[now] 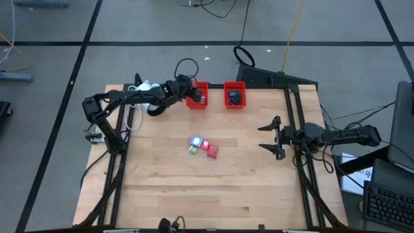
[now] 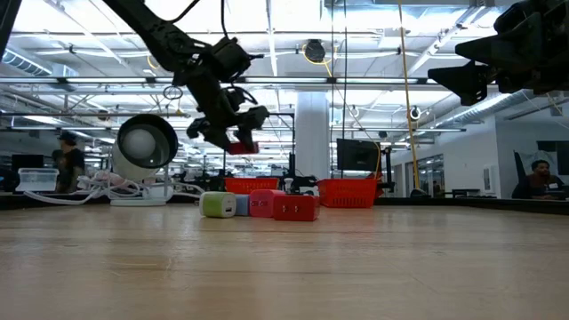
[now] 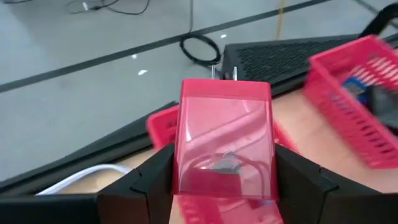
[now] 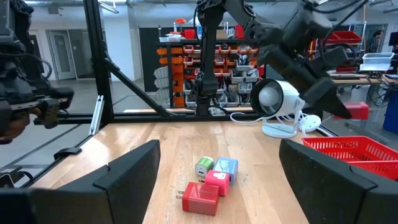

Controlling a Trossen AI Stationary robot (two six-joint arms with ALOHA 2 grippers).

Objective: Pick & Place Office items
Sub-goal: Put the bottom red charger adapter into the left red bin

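The left gripper (image 3: 224, 180) clamps a red block (image 3: 224, 140) between its fingers (image 3: 146, 180), holding it in the air above the left tray (image 1: 197, 97) at the table's far edge. A second tray (image 1: 234, 96) just beside it holds dark and blue pieces. Near the table's (image 1: 162, 188) middle, four pieces lie bunched together: a green one (image 4: 204, 167), a pale blue one (image 4: 227, 167), a pink one (image 4: 217, 181) and a red one (image 4: 199, 198). The right gripper (image 1: 272, 136) hangs wide open and empty at the right edge.
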